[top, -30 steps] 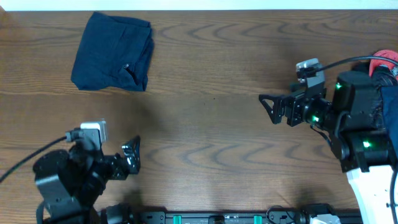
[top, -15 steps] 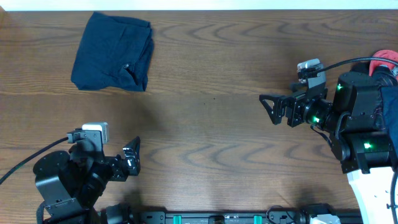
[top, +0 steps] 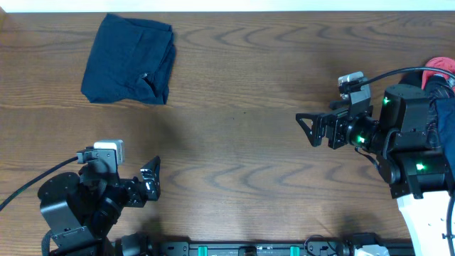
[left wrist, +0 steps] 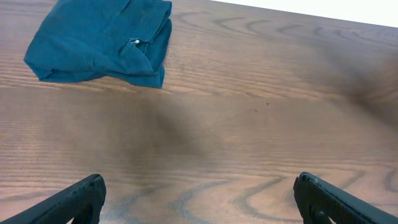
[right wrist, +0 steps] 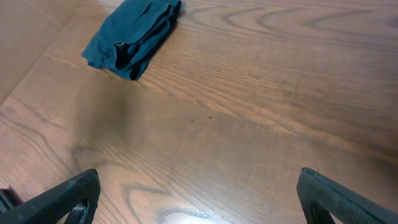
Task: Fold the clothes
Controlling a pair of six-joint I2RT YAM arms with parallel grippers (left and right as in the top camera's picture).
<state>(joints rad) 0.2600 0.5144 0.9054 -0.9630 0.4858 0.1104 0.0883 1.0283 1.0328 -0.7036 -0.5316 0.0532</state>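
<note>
The navy-blue shorts (top: 129, 60) lie folded into a compact rectangle at the table's far left; they also show in the left wrist view (left wrist: 102, 40) and the right wrist view (right wrist: 134, 37). My left gripper (top: 151, 183) is open and empty near the front left edge, far from the shorts; its fingers frame bare wood in the left wrist view (left wrist: 199, 199). My right gripper (top: 307, 128) is open and empty at the right middle, pointing left; it frames bare wood in the right wrist view (right wrist: 199, 196).
The wooden table (top: 242, 85) stretches between the two arms. A red object (top: 441, 67) and dark cloth (top: 446, 121) sit at the far right edge behind the right arm.
The right arm has drifted slightly toward the table's front. The left arm and the shorts have not moved.
</note>
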